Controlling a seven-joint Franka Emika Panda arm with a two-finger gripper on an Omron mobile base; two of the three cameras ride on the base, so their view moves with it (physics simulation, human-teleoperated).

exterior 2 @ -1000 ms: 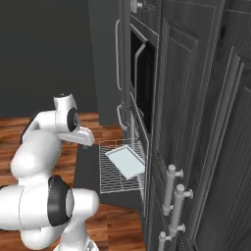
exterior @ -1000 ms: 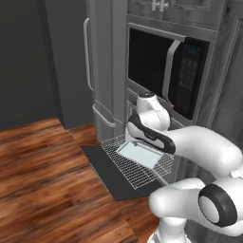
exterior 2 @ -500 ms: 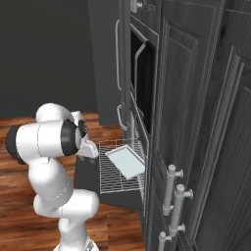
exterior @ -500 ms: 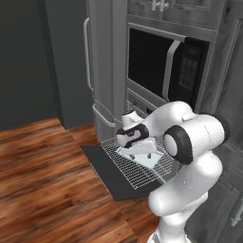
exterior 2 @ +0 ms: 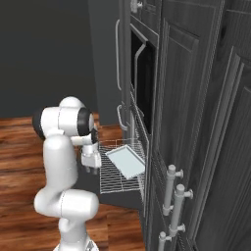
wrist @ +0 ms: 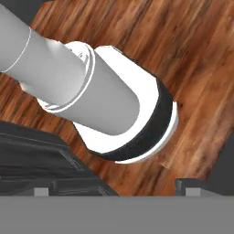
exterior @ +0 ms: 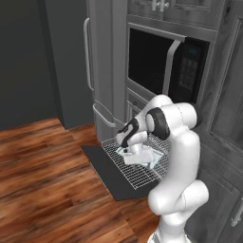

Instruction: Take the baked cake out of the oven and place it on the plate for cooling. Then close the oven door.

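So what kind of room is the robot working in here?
A home kitchen, most likely: a black built-in microwave with a keypad, a pulled-out wire oven rack carrying a pale baking tray, and tall dark panelled cabinets with silver handles.

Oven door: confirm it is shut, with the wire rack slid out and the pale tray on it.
Wrong on the door. The oven door is open, folded down flat, as the left base view shows. The wire rack is slid out above it with the pale tray on it.

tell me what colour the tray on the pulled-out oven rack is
The tray is pale grey-white, flat and apparently empty; the right base view shows it best.
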